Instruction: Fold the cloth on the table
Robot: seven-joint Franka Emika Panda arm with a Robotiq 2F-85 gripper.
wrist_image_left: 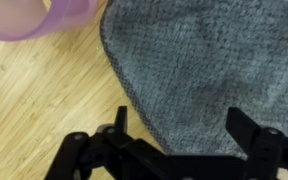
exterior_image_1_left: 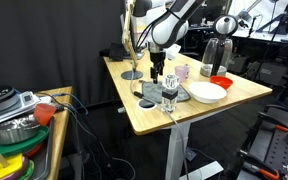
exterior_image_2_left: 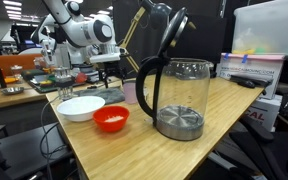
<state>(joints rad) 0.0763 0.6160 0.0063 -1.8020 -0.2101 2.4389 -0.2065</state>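
The grey cloth (wrist_image_left: 204,60) lies flat on the light wood table (wrist_image_left: 44,110) and fills most of the wrist view. Its left edge runs diagonally between my fingers. My gripper (wrist_image_left: 182,130) is open, just above the cloth's near part, with nothing between the fingers but fabric below. In an exterior view the gripper (exterior_image_1_left: 157,72) points down over the cloth (exterior_image_1_left: 152,91) near the middle of the table (exterior_image_1_left: 144,122). In the other exterior view the gripper (exterior_image_2_left: 106,68) hangs over the cloth (exterior_image_2_left: 114,96) behind the white bowl.
A pink cup (wrist_image_left: 44,15) stands close to the cloth's far left corner. A clear glass (exterior_image_1_left: 169,97), white bowl (exterior_image_1_left: 207,92), red bowl (exterior_image_1_left: 221,81) and kettle (exterior_image_1_left: 220,55) stand nearby. A lamp stand (exterior_image_1_left: 132,74) is at the back. A cluttered side surface (exterior_image_1_left: 19,125) lies beside the table.
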